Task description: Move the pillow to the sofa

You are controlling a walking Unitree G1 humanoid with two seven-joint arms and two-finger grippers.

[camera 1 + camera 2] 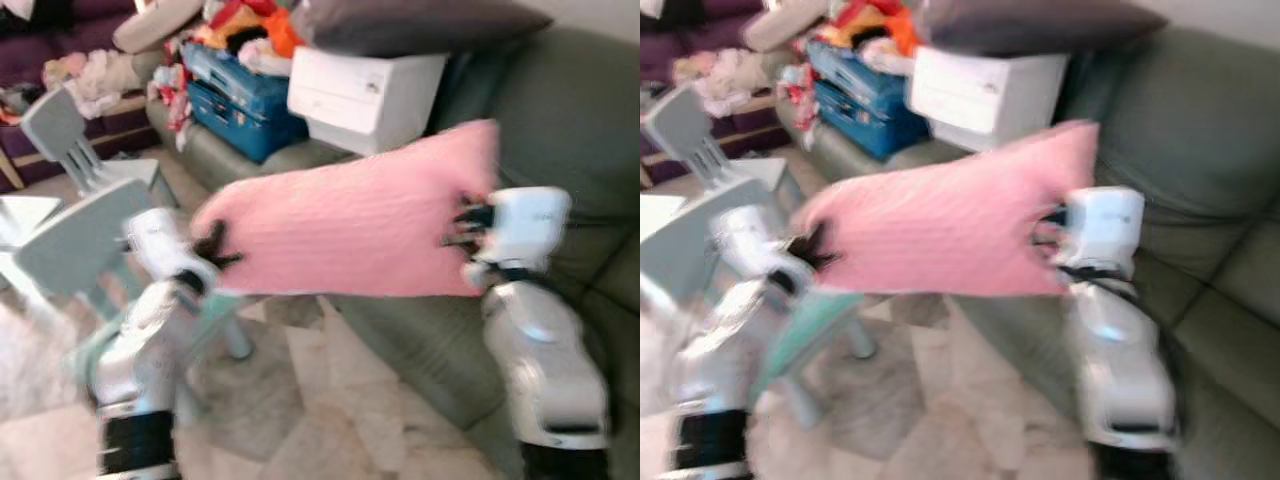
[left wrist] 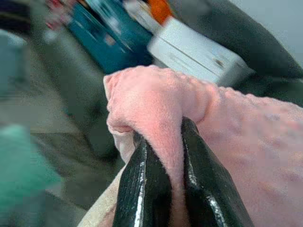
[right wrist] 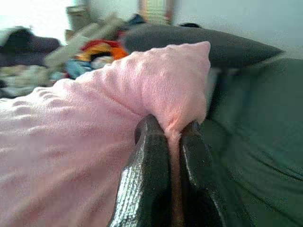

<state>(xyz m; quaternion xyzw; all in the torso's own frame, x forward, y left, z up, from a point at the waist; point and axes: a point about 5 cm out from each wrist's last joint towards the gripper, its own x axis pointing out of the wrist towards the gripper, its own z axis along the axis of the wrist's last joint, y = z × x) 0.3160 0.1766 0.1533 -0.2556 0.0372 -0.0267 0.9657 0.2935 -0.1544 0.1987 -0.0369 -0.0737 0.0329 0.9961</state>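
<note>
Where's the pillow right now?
The pink pillow hangs stretched between the left claw and right claw, above the green sofa's front edge.

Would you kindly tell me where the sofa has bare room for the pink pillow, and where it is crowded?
The pink pillow hangs between the left gripper and right gripper, each pinching an end. Bare room: the green sofa seat and backrest beside the right arm. Crowded: the far end, with the white box, grey cushion, blue suitcase and clothes.

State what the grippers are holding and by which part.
Both hold the pink pillow: the left gripper pinches a fold at its left end, the right gripper pinches its right end, beside the top corner. It hangs between them above the green sofa.
</note>
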